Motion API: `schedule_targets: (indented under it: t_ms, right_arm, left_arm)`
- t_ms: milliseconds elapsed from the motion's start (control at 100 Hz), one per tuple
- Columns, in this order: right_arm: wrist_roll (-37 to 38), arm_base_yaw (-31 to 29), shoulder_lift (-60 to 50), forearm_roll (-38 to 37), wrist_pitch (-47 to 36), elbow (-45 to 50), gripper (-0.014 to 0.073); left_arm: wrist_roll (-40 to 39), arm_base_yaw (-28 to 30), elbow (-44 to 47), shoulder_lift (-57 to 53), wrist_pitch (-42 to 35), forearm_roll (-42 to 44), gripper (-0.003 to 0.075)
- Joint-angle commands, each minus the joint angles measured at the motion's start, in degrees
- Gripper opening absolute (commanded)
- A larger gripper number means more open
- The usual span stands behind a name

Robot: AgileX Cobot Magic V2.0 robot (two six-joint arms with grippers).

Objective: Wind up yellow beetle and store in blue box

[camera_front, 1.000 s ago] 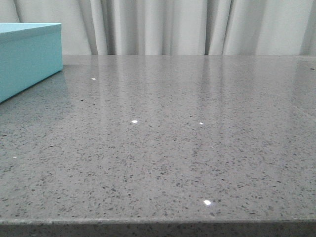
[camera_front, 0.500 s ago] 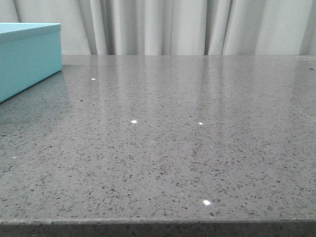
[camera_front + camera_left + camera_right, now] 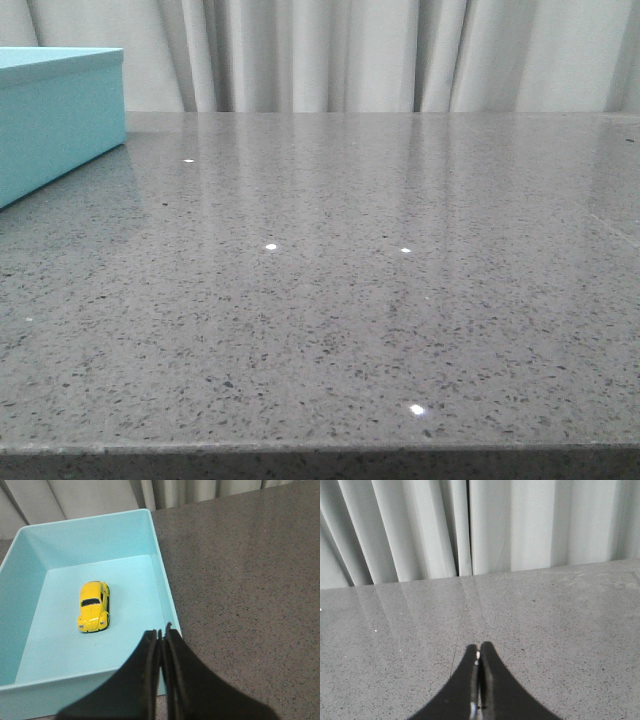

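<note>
Inside the blue box (image 3: 95, 540), clear of its walls, sits the yellow beetle (image 3: 93, 606); both fingers clenched, empty.

Yellow beetle (image 3: 93, 606) inside blue box (image 3: 162, 587), table's (image 3: 400, 300) far left.

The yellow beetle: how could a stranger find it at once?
Find the blue box on the grey table, left side. Inside, on its floor, stands the yellow beetle: a small bright yellow toy car, the only thing in the box.

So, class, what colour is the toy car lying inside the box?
Bright yellow: the yellow beetle shows best in the left wrist view, on the blue box floor.
</note>
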Motion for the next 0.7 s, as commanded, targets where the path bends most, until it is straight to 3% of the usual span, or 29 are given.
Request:
schedule_targets:
  t_ms: [0, 360, 690]
  right_arm:
    - [-0.6, 0.0, -1.3, -2.2, -4.6, 0.2, -0.0066]
    - [-0.6, 0.0, -7.6, -3.0, -4.4, 4.6, -0.0066]
    - [-0.6, 0.0, -7.6, -3.0, -4.3, 4.6, -0.0066]
  left_arm:
    - [0.3, 0.1, 1.9, -2.9, -6.1, -2.5, -0.002]
    - [0.3, 0.1, 12.8, -16.7, -10.3, -2.5, -0.002]
    - [0.3, 0.1, 13.8, -18.5, -9.8, -2.9, -0.002]
